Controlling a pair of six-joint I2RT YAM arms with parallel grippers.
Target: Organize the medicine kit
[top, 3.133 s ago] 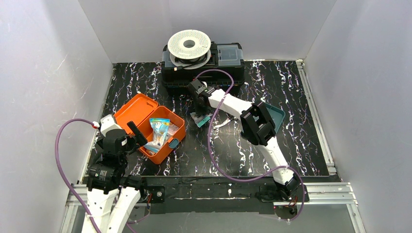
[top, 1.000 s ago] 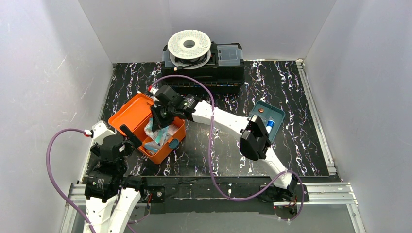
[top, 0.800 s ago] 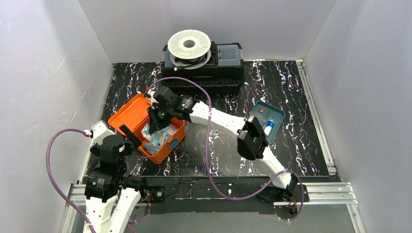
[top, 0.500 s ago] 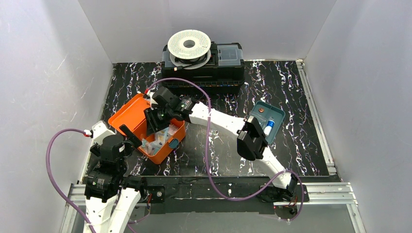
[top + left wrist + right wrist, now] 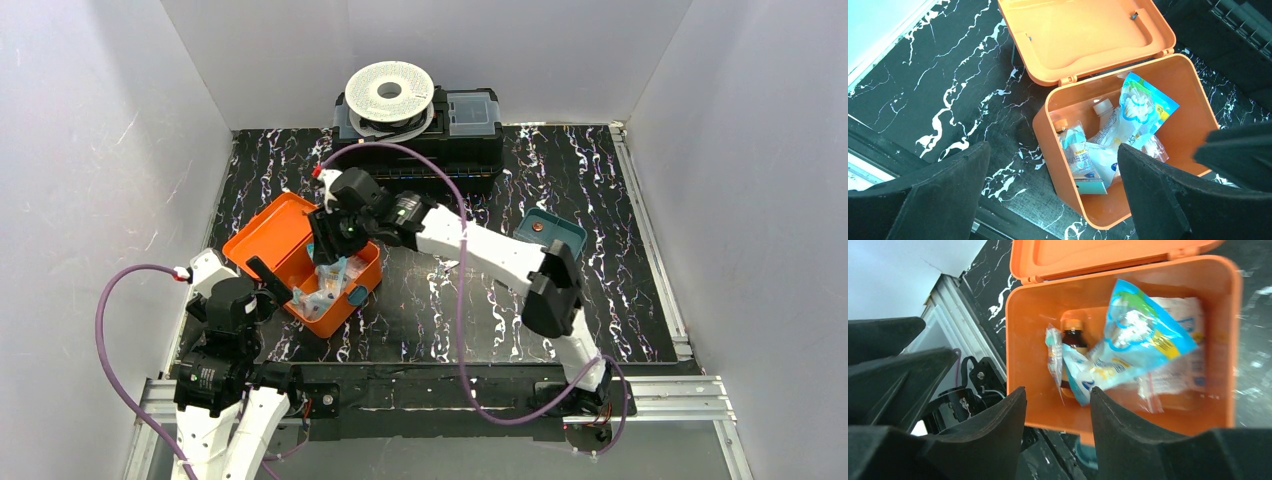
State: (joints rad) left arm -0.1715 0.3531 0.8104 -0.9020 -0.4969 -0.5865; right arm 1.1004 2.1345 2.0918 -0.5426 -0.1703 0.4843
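Note:
The orange medicine kit [image 5: 368,272] stands open at the left of the table, its lid [image 5: 268,232] laid back. In it lie a blue-green sachet [image 5: 1143,337], a brown bottle [image 5: 1073,337] and several clear packets [image 5: 1079,152]. My right gripper [image 5: 330,250] hovers just over the kit's box, open, with nothing between its fingers [image 5: 998,430]. My left gripper [image 5: 280,285] waits at the kit's near-left corner, wide open and empty [image 5: 1053,200]. The teal inner tray [image 5: 562,230] lies apart at the right, partly behind the right arm.
A black toolbox [image 5: 470,140] with a white spool [image 5: 390,92] on top stands at the back. A small copper disc [image 5: 538,227] sits in the teal tray. White walls close in the left, right and back sides.
The right gripper carried a clear packet from the table to the kit and has opened over it. The packet now lies in the box. The left arm has barely moved.

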